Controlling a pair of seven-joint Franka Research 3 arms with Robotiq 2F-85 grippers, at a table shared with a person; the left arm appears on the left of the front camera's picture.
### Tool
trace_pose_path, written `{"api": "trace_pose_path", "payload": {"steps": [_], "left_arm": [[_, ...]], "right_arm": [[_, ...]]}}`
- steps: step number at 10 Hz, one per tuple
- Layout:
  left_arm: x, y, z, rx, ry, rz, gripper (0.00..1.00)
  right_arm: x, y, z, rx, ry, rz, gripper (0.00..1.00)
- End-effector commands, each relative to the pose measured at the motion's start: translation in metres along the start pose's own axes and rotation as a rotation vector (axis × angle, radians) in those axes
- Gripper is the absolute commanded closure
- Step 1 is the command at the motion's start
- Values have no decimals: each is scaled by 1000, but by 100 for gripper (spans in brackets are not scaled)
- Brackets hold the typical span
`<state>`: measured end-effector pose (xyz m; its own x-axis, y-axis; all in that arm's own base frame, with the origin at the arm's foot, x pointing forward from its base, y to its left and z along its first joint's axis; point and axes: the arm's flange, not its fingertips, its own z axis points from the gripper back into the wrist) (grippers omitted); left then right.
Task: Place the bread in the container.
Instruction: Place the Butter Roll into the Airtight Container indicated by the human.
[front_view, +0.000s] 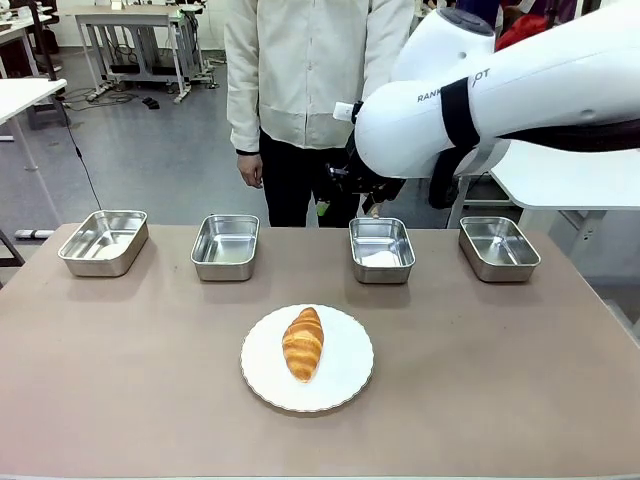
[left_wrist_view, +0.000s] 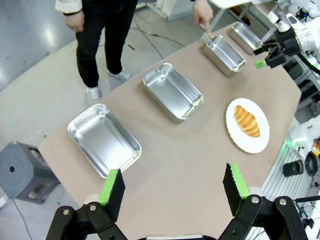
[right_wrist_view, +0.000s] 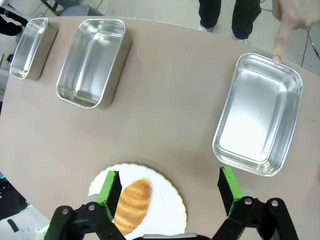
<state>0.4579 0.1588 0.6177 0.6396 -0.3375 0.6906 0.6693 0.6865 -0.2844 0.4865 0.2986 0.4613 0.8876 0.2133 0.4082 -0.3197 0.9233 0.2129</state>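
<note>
The bread (front_view: 303, 343) is seen lying on the white plate (front_view: 345, 385), its long way pointing toward the trays. The right gripper (right_wrist_view: 170, 187) is held wide open above it, nearer than the open left gripper (left_wrist_view: 175, 187).
</note>
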Motion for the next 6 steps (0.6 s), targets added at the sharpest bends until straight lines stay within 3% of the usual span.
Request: {"api": "trace_pose_path", "payload": {"steps": [1,5,6], "left_arm": [[0,-3,1,-9,-20,-4,0],[0,-3,1,-9,-20,-4,0],[0,-3,1,-9,-20,-4,0]], "right_arm": [[10,-13,9,6,-40,29,0],[9,-8,7,-3,-24,4,0],[0,17,7,-31,-32,-37,0]]}}
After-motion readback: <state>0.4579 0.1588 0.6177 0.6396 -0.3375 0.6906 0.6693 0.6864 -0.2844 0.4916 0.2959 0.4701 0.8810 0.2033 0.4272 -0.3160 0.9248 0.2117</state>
